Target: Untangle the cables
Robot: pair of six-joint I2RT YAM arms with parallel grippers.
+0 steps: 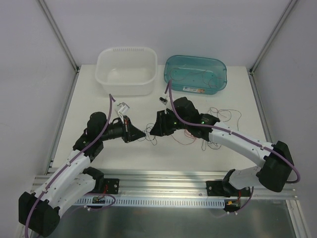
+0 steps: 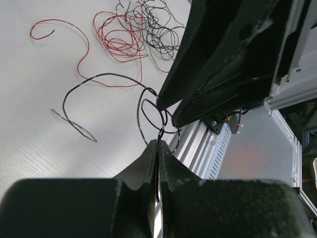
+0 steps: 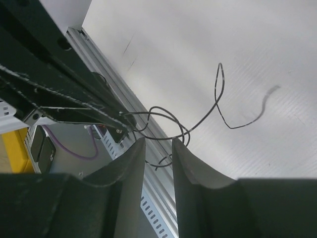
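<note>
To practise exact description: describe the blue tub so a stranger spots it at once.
At the far edge of the table, two tubs stand side by side. The blue tub is the right one. Unlike the white tub, it is see-through, lower, and holds thin wires.

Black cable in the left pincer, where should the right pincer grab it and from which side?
Likely the loops of the black cable just ahead of the open right pincer, approached straight on from the right side: they seem lifted off the table beside the left pincer's pinch.

White arms (image 1: 74,171), black hands (image 1: 142,134) (image 1: 151,130), purple hoses (image 1: 107,115)
</note>
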